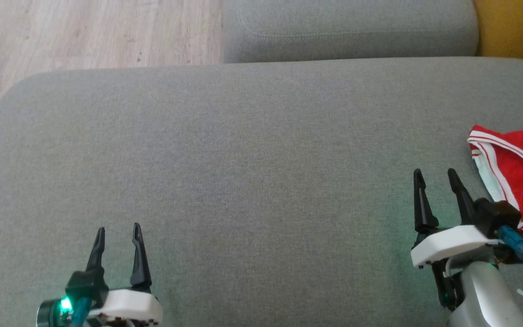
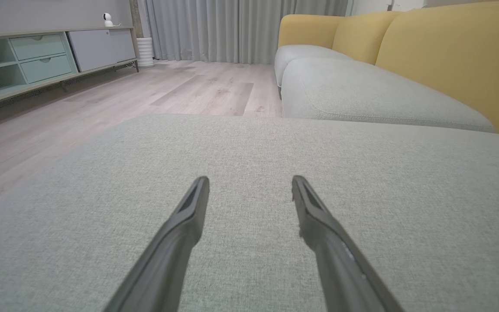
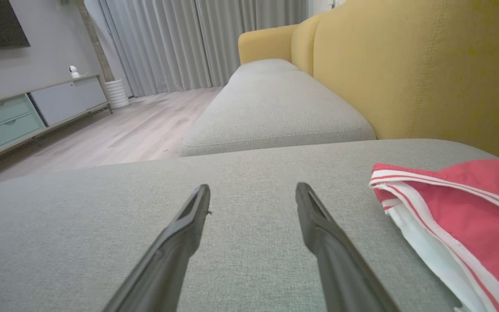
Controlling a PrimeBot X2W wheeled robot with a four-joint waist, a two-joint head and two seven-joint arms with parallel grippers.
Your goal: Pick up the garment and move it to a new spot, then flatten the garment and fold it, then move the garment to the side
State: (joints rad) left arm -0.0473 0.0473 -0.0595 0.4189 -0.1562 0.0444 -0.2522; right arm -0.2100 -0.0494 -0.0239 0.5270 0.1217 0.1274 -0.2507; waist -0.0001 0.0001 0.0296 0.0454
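The garment (image 1: 520,172) is red with white stripes and a pale lining. It lies bunched at the right edge of the grey seat cushion (image 1: 252,172). In the right wrist view the garment (image 3: 461,212) sits just right of my fingers. My right gripper (image 1: 437,178) hovers open a little left of it, touching nothing. My left gripper (image 1: 118,231) stands open over bare cushion at the lower left, and in the left wrist view the left gripper (image 2: 249,184) has nothing between its fingers. The right gripper (image 3: 253,190) is likewise empty.
A second grey cushion (image 1: 347,27) lies beyond the near one, with the yellow sofa back (image 3: 405,65) to the right. Wooden floor (image 1: 84,32) lies off the cushion's far left edge. A low cabinet (image 2: 37,60) and curtains (image 2: 232,26) stand across the room.
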